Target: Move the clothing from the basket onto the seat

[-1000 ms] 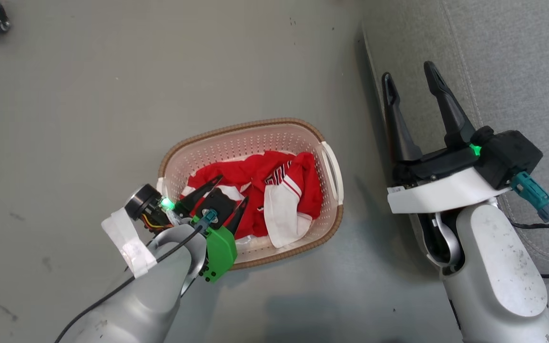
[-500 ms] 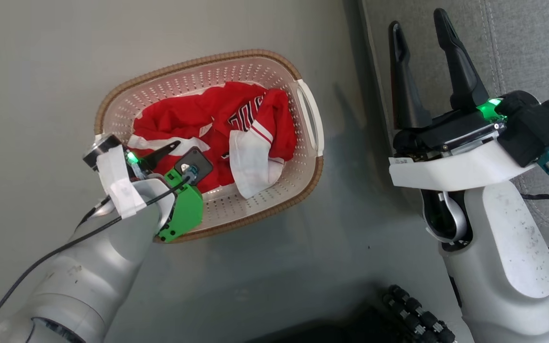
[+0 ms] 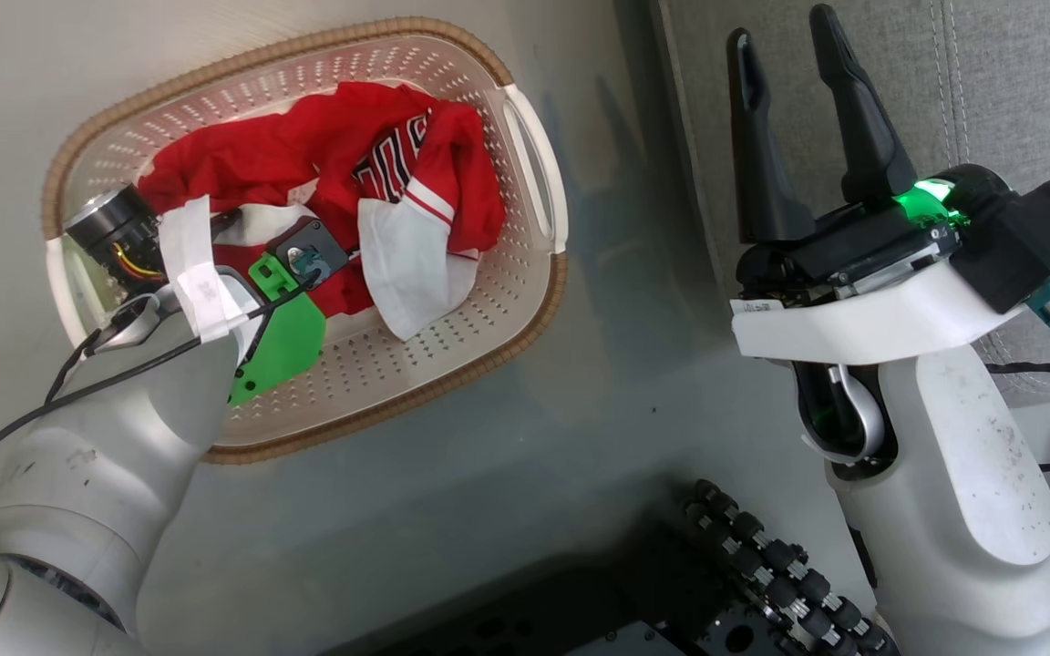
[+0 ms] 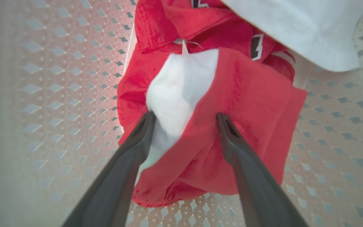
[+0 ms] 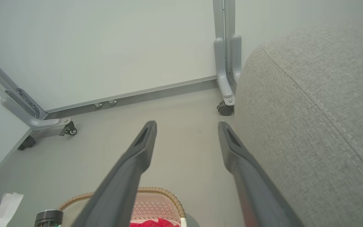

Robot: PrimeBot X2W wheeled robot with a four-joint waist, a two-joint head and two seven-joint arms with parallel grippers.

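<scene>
Clothing (image 3: pixel 288 150) lies heaped in the basket (image 3: pixel 379 364), which stands on the floor (image 3: pixel 507 510) just beside the edge of the seat (image 3: pixel 1017 82). Left pincer (image 4: pixel 186 116) is down inside the basket, jaws wide, straddling a red-and-white fold, evidently placed for a pinch; nothing is gripped. Right pincer (image 3: pixel 780 36) hovers empty, jaws wide, by the seat's edge, apparently kept clear. Judgement: no garment lifted yet.

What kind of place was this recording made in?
Likely a lab or test room staged as a living space: a grey sofa seat on a bare smooth floor, white partition panels on castor feet behind, and a laundry basket.
</scene>
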